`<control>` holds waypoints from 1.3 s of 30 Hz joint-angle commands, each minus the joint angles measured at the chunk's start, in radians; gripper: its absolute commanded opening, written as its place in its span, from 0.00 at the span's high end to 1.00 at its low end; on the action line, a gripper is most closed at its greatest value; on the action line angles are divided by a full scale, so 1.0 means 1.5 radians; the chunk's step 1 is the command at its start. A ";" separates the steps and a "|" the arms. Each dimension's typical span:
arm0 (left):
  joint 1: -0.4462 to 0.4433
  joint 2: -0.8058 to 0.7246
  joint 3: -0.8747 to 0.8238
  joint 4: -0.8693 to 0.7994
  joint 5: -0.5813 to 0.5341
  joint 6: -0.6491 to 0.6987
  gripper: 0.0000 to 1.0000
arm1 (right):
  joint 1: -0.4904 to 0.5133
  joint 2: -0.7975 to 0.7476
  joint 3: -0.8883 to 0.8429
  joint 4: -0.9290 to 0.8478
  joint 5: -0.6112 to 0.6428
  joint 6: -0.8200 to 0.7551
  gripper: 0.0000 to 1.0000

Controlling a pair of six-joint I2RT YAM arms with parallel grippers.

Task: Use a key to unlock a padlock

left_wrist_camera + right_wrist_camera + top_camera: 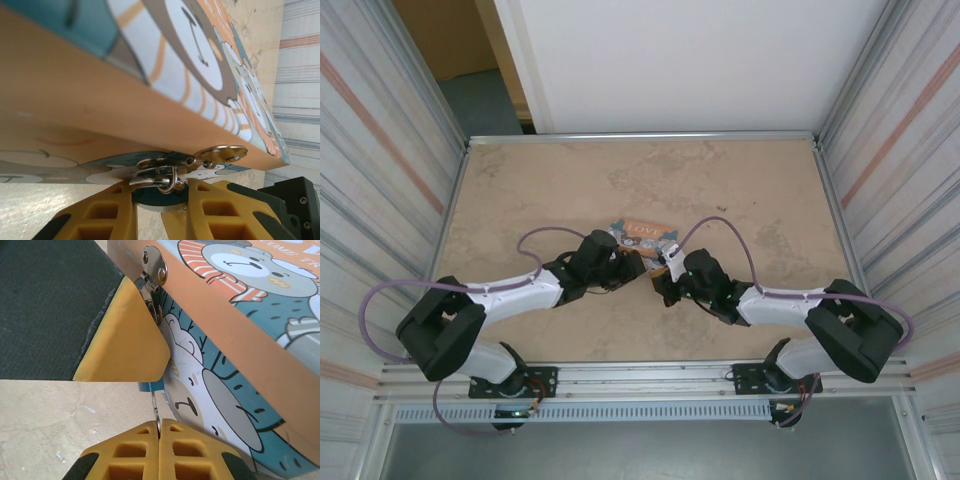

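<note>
Clamped the blue padlock (150, 386) narrowly in the left gripper (159, 192), at the tin's (240, 340) near wall, mid-table (720, 190), shackle (167, 181) through the hasp (152, 270). Pinched the key (155, 407) in the shut right gripper (159, 426), padlock straight ahead of its tips, key's long axis aimed at the underside, tip touching or just inside; could not tell which. Found little side room: tin one side, left finger (125, 340) the other.

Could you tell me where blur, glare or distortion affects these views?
Top external: evenly lit, walls bowed by the wide lens, the tin tiny. Left wrist: the tin's near side is soft, with bright glints on the hasp. Right wrist: crisp, with the key a thin sliver pinched in the right gripper.
</note>
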 commanded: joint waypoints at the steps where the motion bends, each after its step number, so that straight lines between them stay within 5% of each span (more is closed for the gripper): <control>1: -0.027 -0.005 0.005 0.043 0.064 0.000 0.83 | 0.016 -0.010 0.060 0.108 -0.004 -0.024 1.00; 15: -0.029 0.005 0.010 0.052 0.064 -0.009 0.83 | 0.033 -0.009 0.091 0.098 0.018 -0.045 1.00; 39: -0.018 0.008 0.016 0.040 0.029 -0.014 0.83 | 0.040 -0.113 -0.071 0.002 0.089 -0.006 1.00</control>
